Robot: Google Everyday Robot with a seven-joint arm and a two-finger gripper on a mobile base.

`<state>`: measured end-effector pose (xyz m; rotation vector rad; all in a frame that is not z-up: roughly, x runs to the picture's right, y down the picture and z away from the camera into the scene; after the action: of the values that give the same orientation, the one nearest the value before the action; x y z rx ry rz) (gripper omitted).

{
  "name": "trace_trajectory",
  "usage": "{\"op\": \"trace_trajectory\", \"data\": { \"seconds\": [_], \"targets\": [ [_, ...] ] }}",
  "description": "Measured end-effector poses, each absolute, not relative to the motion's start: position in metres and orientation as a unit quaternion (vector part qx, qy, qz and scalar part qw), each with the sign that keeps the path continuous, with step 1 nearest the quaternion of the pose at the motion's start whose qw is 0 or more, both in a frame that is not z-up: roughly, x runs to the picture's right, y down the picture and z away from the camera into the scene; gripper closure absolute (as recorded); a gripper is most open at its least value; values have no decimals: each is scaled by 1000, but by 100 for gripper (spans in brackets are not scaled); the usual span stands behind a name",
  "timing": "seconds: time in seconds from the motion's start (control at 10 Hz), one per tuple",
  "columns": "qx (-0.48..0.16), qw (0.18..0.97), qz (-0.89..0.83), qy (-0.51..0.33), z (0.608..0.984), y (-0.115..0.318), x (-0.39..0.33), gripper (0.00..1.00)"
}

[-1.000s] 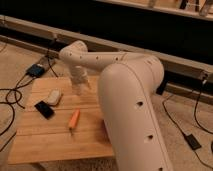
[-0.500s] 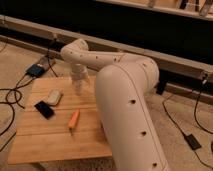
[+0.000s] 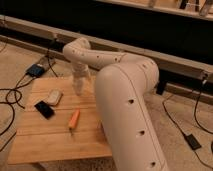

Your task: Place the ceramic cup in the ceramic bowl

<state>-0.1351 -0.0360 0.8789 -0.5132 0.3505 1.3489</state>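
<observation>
My end effector (image 3: 78, 89) hangs low over the far part of the wooden tabletop (image 3: 45, 142), at the end of my white arm (image 3: 125, 100). It is partly open; whether it holds something, I cannot tell. The ceramic cup I cannot make out (it may be lost against the pale end of my arm). Just to the left lies a flat white gadget (image 3: 53, 96), next to it a black phone (image 3: 44, 109), and nearer the camera an orange carrot (image 3: 74, 120).
</observation>
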Motion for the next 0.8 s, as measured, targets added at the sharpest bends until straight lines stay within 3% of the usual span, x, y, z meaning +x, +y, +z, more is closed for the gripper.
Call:
{"op": "trace_trajectory", "data": {
  "seconds": [0.8],
  "targets": [
    [-207, 699, 663, 171, 903, -49, -123, 35]
  ]
}}
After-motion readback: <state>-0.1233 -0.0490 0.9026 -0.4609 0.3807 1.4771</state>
